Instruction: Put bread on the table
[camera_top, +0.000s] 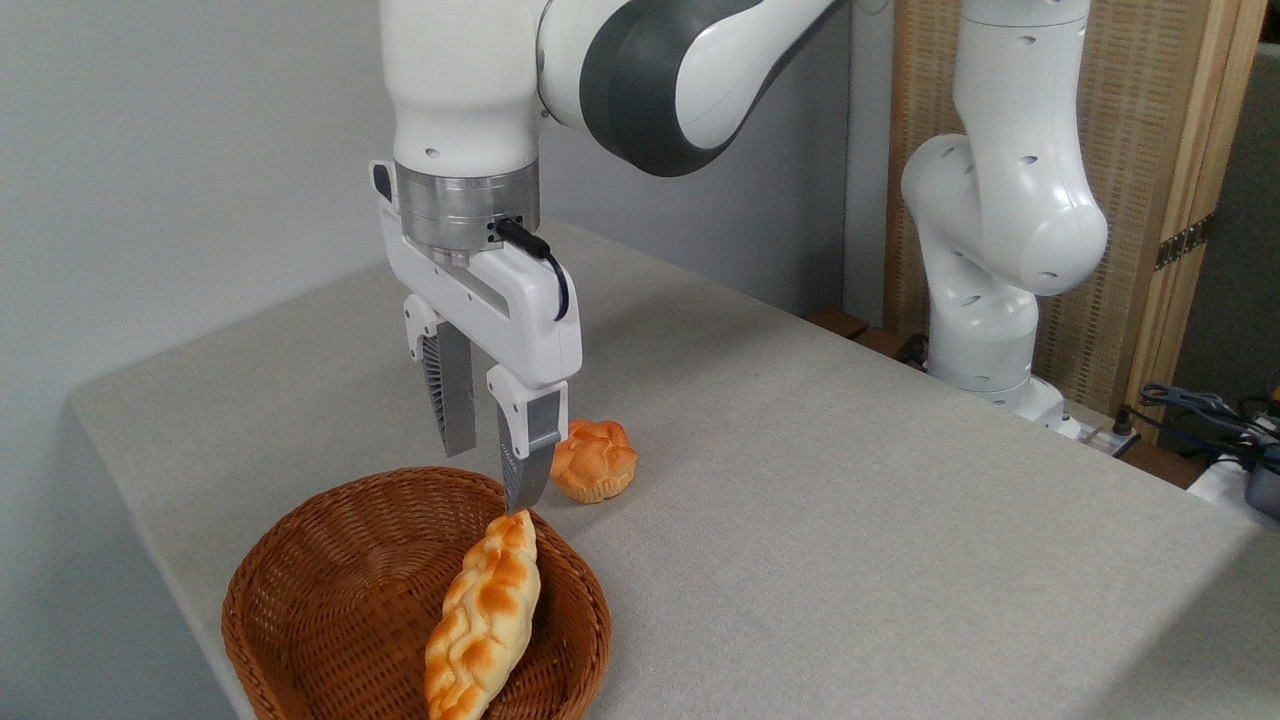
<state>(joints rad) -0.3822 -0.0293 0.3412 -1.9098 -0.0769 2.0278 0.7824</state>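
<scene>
Grey-beige cloth table is carrying the wicker basket near its front left corner, leaving bare cloth right of the basket as a likely set-down spot. Bread is lying inside the basket, leaning on its right wall; gripper, fingers apart and empty, is hanging just above the basket's far rim, over the loaf's far tip, and a small bun is sitting just behind the basket.

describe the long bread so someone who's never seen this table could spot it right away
On the grey-beige cloth table, look to the near left corner for the brown wicker basket. The bread lies inside it, leaning against the right rim, just below the open gripper. It is long, leaf-shaped and braided, unlike the small round bun on the cloth behind the basket.
</scene>
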